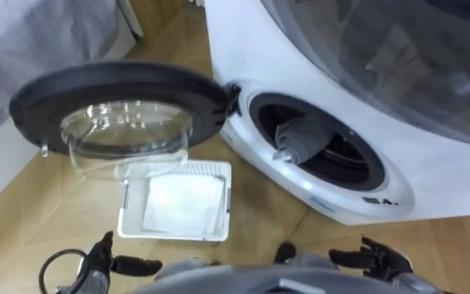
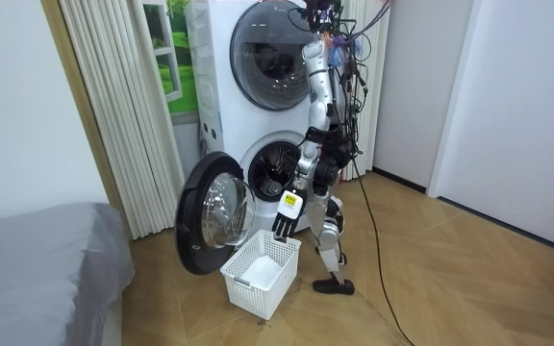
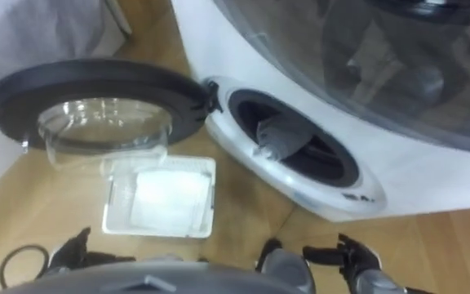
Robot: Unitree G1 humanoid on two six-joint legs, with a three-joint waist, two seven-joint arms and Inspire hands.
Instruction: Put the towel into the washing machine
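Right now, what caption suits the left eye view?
White towel lies in white plastic basket beside open dark-rimmed glass washer door.

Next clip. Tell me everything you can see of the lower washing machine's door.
The door is round, with a broad dark rim that looks like plastic around a clear, bulging glass bowl. It is swung wide open to the robot's left, hanging upright from a hinge at the side of the washing machine, next to its dark opening. A white basket stands on the wooden floor close by the door's lower edge; contact between them cannot be judged.
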